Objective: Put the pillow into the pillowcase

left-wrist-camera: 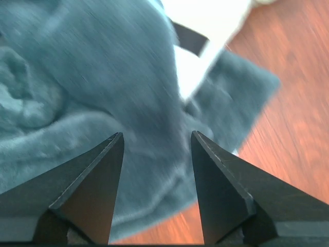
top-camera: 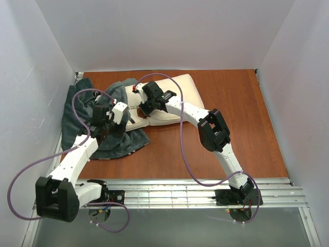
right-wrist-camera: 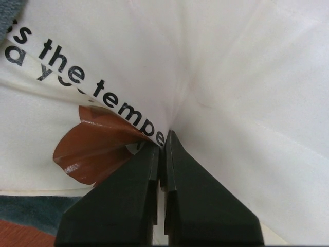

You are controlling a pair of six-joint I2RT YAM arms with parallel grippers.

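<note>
The cream-white pillow (top-camera: 172, 98) lies at the back middle of the table, its left end against the dark grey-teal pillowcase (top-camera: 82, 110). My right gripper (top-camera: 141, 105) is shut on a pinched fold of the pillow (right-wrist-camera: 231, 77), right beside the printed dark text and brown bear face (right-wrist-camera: 95, 146). My left gripper (top-camera: 105, 123) is open and empty, hovering over the pillowcase (left-wrist-camera: 103, 77). Its fingers (left-wrist-camera: 97, 190) frame the plush fabric's lower edge without touching it. No zebra side shows.
White walls close in the left, back and right sides. Bare brown tabletop (top-camera: 231, 128) lies to the right of the pillow and in front of it. A metal rail (top-camera: 195, 188) runs along the near edge by the arm bases.
</note>
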